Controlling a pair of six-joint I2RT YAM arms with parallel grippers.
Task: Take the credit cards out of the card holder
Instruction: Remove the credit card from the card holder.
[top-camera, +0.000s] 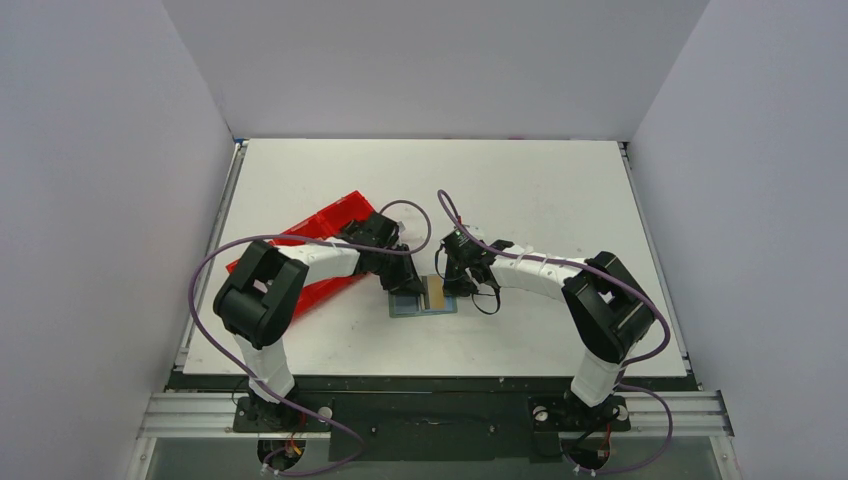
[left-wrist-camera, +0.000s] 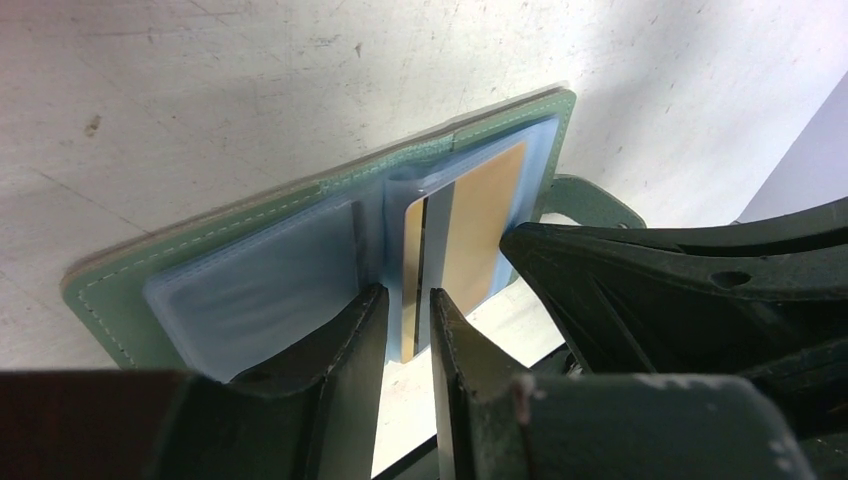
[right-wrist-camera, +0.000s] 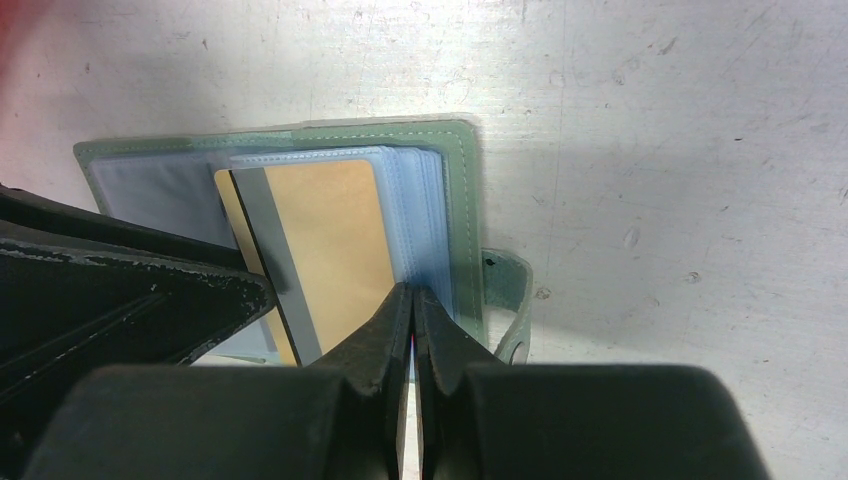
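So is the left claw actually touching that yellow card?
Cannot tell. In the left wrist view the left gripper straddles the yellow card at its edge; neither contact nor gap shows plainly.

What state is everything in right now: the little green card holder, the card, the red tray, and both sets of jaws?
card holder: open, lying flat
strap: unfastened
yellow card: partly out of the clear sleeves
left gripper: jaws slightly apart, astride the card's end
right gripper: jaws closed at the sleeves' edge
red tray: contents cannot be seen

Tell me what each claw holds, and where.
Right gripper pinches the card holder by its clear sleeves; left gripper straddles the tan card's edge, contact unclear.
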